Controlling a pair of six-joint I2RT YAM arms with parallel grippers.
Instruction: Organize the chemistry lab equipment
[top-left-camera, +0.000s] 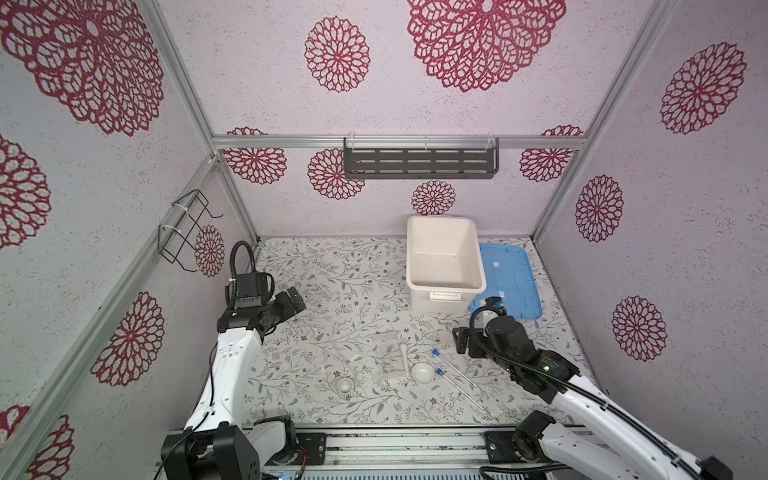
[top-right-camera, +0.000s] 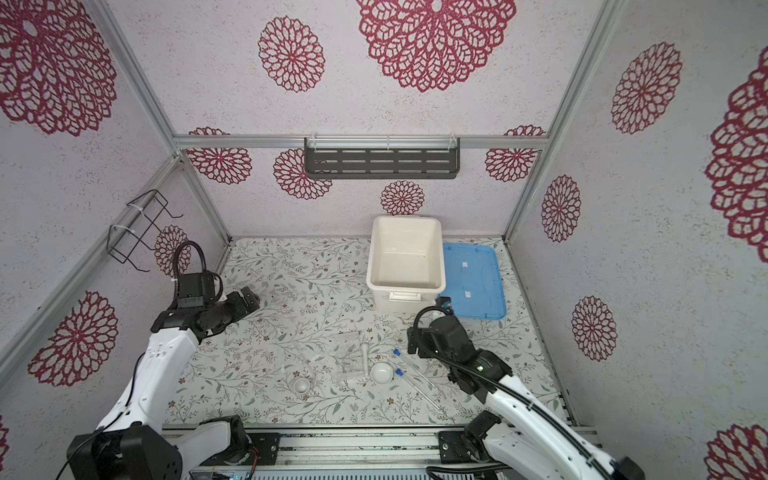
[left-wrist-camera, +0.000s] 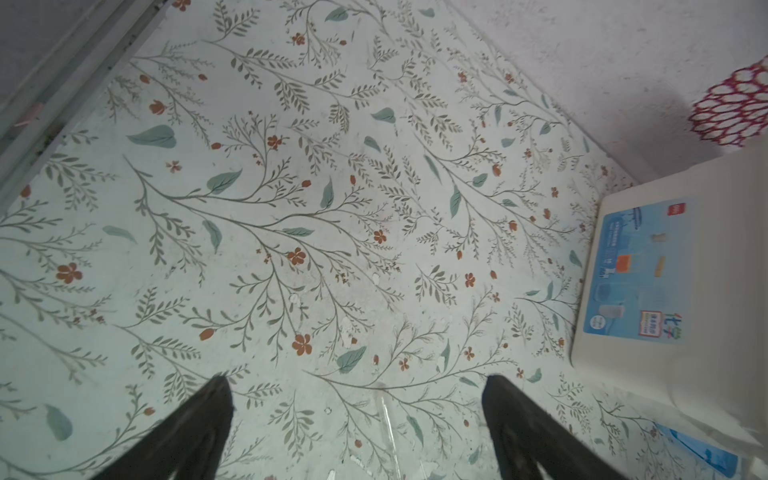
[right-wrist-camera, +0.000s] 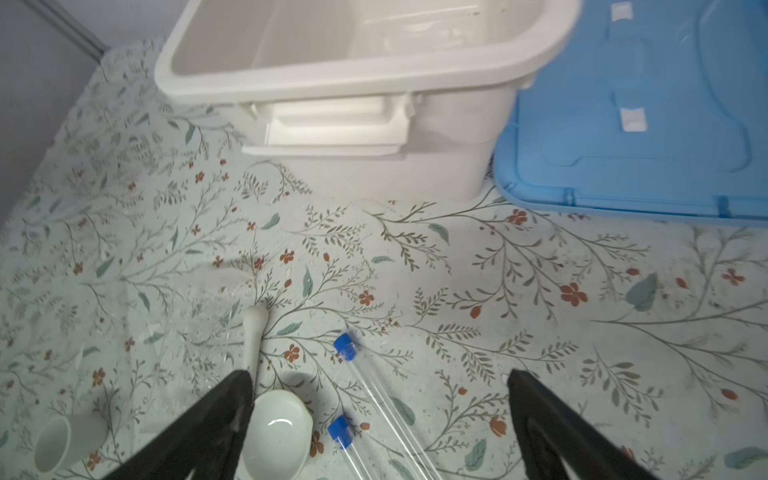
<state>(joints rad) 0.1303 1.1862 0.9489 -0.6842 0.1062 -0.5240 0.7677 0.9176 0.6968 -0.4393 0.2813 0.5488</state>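
Showing the floral tabletop (top-left-camera: 332, 274) with the lab equipment lying loose toward its front edge, between the two arms.

Two slim clear tubes with blue caps, the far tube (top-left-camera: 455, 369) and the near tube (top-left-camera: 462, 391), lie flat, close together and roughly parallel. Their caps are at the far-left ends. Just left of the caps sits the white bowl (top-left-camera: 423, 372), upright. The pestle (top-left-camera: 404, 354) lies on the tabletop outside the bowl, one end close to its rim.

The clear tube stand (top-left-camera: 387, 356) lies just left of the pestle. Its outline is faint against the pattern, so its posture cannot be told. The smaller white dish (top-left-camera: 345, 385) sits apart, further left.

At the back right stands the open white tub (top-left-camera: 446, 287). The blue lid (top-left-camera: 511, 282) lies flat on the tabletop at its right side.

The left gripper (top-left-camera: 296, 301) hovers over bare tabletop at the left, well apart from all the equipment. In the left wrist view its fingers (left-wrist-camera: 199, 428) are spread wide with nothing between them.

The right gripper (right-wrist-camera: 380, 386) is raised in front of the tub, near the tubes. Its fingers (right-wrist-camera: 208, 428) are likewise released and wide apart, grasping nothing. The bowl and both tube caps show on the tabletop below them.
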